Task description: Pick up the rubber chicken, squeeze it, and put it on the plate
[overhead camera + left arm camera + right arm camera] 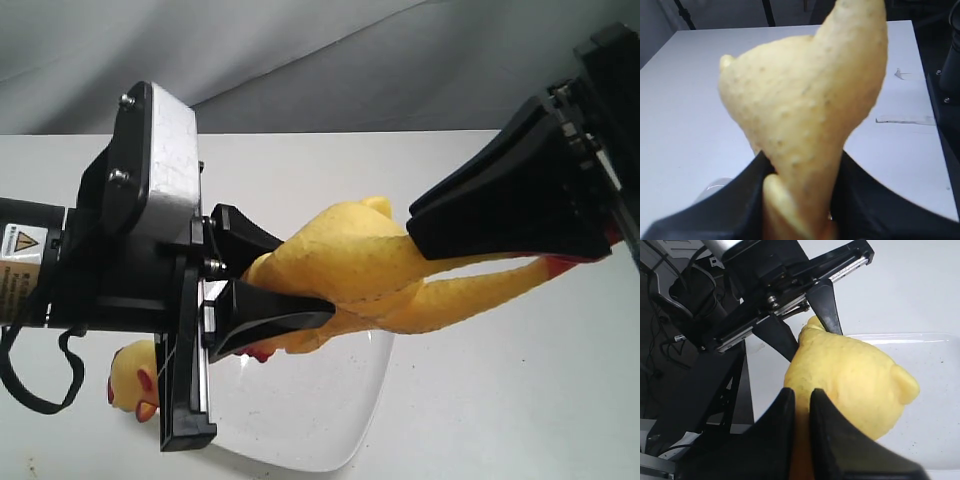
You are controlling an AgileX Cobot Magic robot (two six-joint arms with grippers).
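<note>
The yellow rubber chicken hangs stretched between my two grippers, above the white plate. My left gripper is shut on its thin neck end, and the head with its red comb dangles below the gripper. My right gripper is shut on the legs, whose red feet stick out behind the fingers. In the left wrist view the plump body rises from the black jaws. In the right wrist view the narrow leg part is pinched at the right gripper, with the body beyond.
The white table spreads around the plate. A plate rim shows under the chicken in the right wrist view, and the left gripper's rail and fingers are close behind the chicken. Dark arm stands border the table.
</note>
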